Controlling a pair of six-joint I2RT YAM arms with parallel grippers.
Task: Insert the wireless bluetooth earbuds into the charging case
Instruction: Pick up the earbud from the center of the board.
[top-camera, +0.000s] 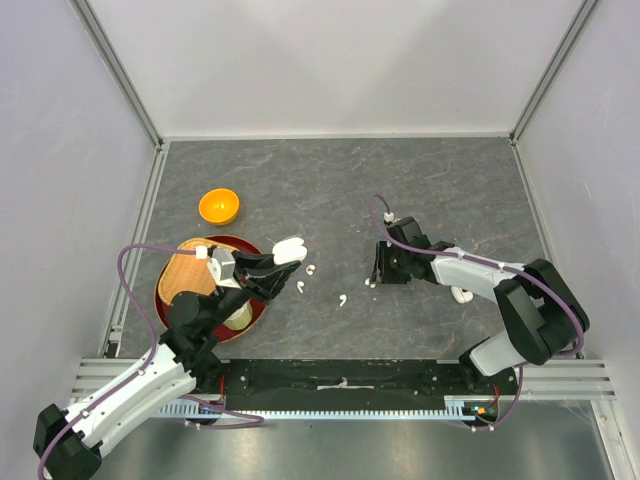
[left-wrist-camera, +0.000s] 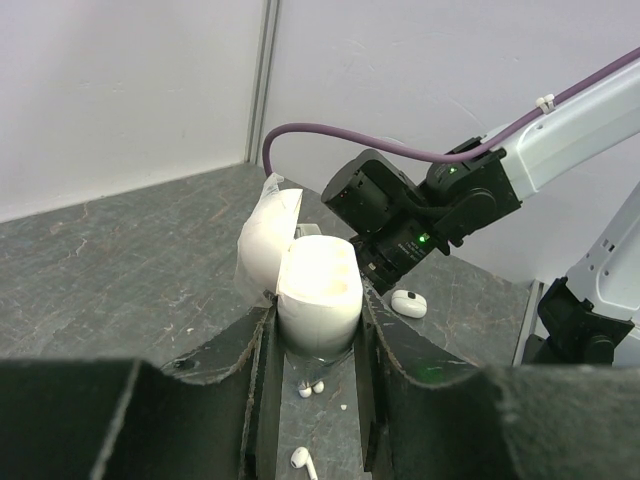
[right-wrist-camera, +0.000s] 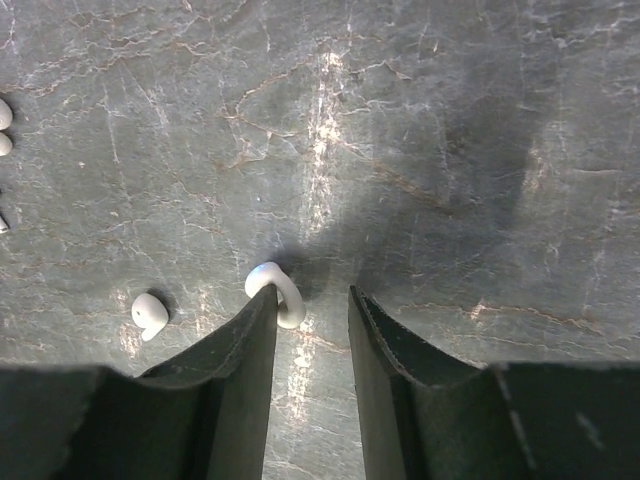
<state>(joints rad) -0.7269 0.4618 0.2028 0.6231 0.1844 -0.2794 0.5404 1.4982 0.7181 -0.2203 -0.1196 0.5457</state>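
Observation:
My left gripper (top-camera: 280, 258) is shut on the lower half of an open white charging case (left-wrist-camera: 318, 290) and holds it above the table. The case lid (left-wrist-camera: 265, 240) is tipped back. Below the case, white earbuds (left-wrist-camera: 310, 388) lie on the grey tabletop, with another one (left-wrist-camera: 300, 460) nearer. My right gripper (right-wrist-camera: 312, 300) is open and down at the table. One earbud (right-wrist-camera: 277, 290) lies against its left fingertip (right-wrist-camera: 262, 305), with a gap to the right finger. A second earbud (right-wrist-camera: 150, 312) lies just to the left. From above, several earbuds (top-camera: 342, 300) are scattered between the two grippers.
A closed white case (top-camera: 461, 295) lies beside the right arm. An orange bowl (top-camera: 219, 206) stands at the back left. A red plate (top-camera: 166, 300) holding a woven basket (top-camera: 190, 272) sits under the left arm. Walls enclose the table.

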